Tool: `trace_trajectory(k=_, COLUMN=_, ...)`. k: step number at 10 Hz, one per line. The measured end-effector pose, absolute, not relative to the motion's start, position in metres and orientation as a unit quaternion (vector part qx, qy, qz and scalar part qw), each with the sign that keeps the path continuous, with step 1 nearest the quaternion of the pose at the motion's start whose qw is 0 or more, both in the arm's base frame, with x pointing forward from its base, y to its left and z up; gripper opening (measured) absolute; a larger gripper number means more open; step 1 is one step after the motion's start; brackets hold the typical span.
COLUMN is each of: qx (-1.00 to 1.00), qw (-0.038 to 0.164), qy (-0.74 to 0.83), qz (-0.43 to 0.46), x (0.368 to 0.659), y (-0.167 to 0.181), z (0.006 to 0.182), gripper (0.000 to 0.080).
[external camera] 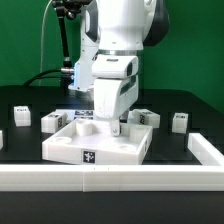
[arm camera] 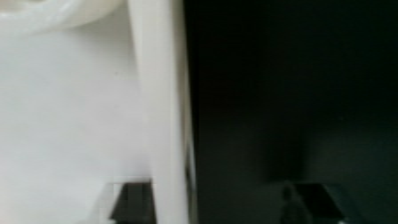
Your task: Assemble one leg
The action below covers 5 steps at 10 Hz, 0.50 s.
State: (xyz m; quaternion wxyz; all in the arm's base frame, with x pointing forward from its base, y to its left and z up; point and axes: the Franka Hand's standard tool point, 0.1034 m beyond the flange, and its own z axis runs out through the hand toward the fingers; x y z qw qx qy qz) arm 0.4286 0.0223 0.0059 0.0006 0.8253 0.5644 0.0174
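The wide white square panel (external camera: 95, 143) lies flat on the black table with a tag on its front face. My gripper (external camera: 118, 126) is low at the panel's far side in the exterior view. In the wrist view the gripper (arm camera: 221, 203) straddles the panel's edge (arm camera: 164, 110), with one dark fingertip (arm camera: 139, 200) over the white panel and the other over the dark table, set well apart. The jaws are open and hold nothing. Small white legs with tags stand on the table: one (external camera: 143, 118) just behind the gripper, one (external camera: 180, 121) further right, and two at the left (external camera: 50, 121) (external camera: 22, 115).
A white rail (external camera: 110, 179) runs along the table's front and turns back at the exterior view's right (external camera: 206, 150). The arm's body hides the table behind the panel. A green backdrop stands behind.
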Motion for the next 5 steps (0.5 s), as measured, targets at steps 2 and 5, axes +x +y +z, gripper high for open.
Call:
trace_trajectory(k=2, qx=0.825, qw=0.001, qy=0.564, qz=0.017, x=0.4285, y=0.0223, z=0.0058, gripper=0.0071)
trace_trajectory(k=5, qx=0.826, qw=0.0, qy=0.564, qz=0.017, x=0.4284, y=0.0223, z=0.0058, gripper=0.0058)
